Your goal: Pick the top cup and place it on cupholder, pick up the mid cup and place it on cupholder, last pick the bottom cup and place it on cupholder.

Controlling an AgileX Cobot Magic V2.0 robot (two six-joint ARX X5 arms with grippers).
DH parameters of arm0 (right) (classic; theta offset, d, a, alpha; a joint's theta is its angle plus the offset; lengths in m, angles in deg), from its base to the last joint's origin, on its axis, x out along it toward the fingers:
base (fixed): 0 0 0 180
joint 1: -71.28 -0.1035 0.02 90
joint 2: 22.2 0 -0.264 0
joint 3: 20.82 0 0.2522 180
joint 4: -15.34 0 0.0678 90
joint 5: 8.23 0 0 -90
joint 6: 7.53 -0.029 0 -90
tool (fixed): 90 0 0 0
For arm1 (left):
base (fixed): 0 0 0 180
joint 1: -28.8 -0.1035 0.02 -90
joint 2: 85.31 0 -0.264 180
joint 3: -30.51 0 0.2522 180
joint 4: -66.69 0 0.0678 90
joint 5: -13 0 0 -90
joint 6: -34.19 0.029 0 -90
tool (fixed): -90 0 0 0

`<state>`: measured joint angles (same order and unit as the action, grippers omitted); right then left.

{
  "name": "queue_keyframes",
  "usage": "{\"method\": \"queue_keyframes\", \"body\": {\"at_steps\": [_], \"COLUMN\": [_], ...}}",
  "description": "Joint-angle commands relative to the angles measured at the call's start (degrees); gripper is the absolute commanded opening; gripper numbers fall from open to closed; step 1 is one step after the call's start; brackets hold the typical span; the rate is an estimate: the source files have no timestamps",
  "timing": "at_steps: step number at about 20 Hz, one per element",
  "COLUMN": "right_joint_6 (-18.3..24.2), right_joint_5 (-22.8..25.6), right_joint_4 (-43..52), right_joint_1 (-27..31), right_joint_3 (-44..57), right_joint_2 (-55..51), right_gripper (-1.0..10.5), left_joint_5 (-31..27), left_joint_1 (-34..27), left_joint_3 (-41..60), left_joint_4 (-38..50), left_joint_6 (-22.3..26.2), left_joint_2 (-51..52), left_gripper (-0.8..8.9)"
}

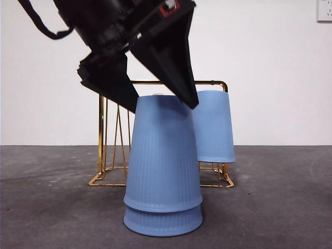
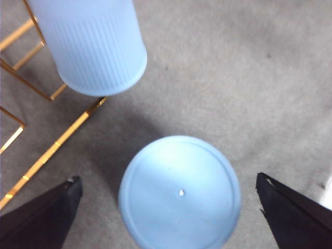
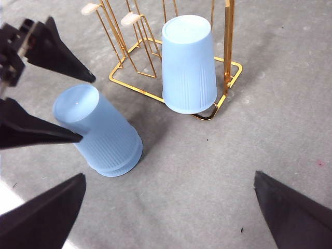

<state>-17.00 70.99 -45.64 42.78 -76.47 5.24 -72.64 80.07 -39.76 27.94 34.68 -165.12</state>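
Step two is in hand, by the look of it: one blue cup [image 1: 213,127] already hangs upside down on the gold cupholder [image 1: 106,155], and two nested cups remain on the grey table [image 1: 41,207] just in front of the rack. You have the left gripper [image 1: 163,102] poised over that stack, jaws spread wide and empty, one tip on each side of the mid cup [image 1: 163,155] near its upturned base. The left wrist view shows that base centred between the jaws, with clear table either side. Whether a tip already touches the cup wall is hard to say from the front view; it seems close but apart. The bottom cup [image 1: 163,222] shows only as a rim under the mid one. The right gripper [image 3: 168,218] waits off to the side, also open and holding nothing.

Next you likely need to come down a little, close on the mid cup alone, and lift straight so the bottom cup stays put. A free white-tipped prong [image 3: 129,19] stands beside the hung cup.
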Motion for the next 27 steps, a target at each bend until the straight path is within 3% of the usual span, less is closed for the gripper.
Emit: {"method": "queue_keyframes", "body": {"at_steps": [1, 5, 10, 14, 27], "right_joint_6": [-0.6, -0.6, -0.6, -0.4, -0.4], "right_joint_5": [-0.2, -0.1, -0.1, -0.1, 0.2], "right_joint_4": [0.4, 0.4, 0.4, 0.4, 0.4], "right_joint_1": [-0.4, -0.4, -0.4, -0.4, -0.4], "right_joint_3": [-0.4, -0.4, -0.4, -0.4, -0.4], "right_joint_2": [0.1, 0.1, 0.1, 0.1, 0.1], "right_gripper": [5.2, 5.2, 5.2, 5.2, 5.2], "left_joint_5": [-0.1, -0.1, -0.1, -0.1, -0.1], "left_joint_1": [0.6, 0.6, 0.6, 0.6, 0.6], "left_joint_3": [-1.3, -1.3, -1.3, -1.3, -1.3], "left_joint_4": [0.6, 0.8, 0.8, 0.6, 0.4], "left_joint_6": [0.4, 0.4, 0.3, 0.1, 0.1], "left_joint_2": [-1.2, -1.1, -1.1, -1.1, 4.7], "left_gripper": [5.24, 4.02, 3.94, 2.45, 2.42]}}
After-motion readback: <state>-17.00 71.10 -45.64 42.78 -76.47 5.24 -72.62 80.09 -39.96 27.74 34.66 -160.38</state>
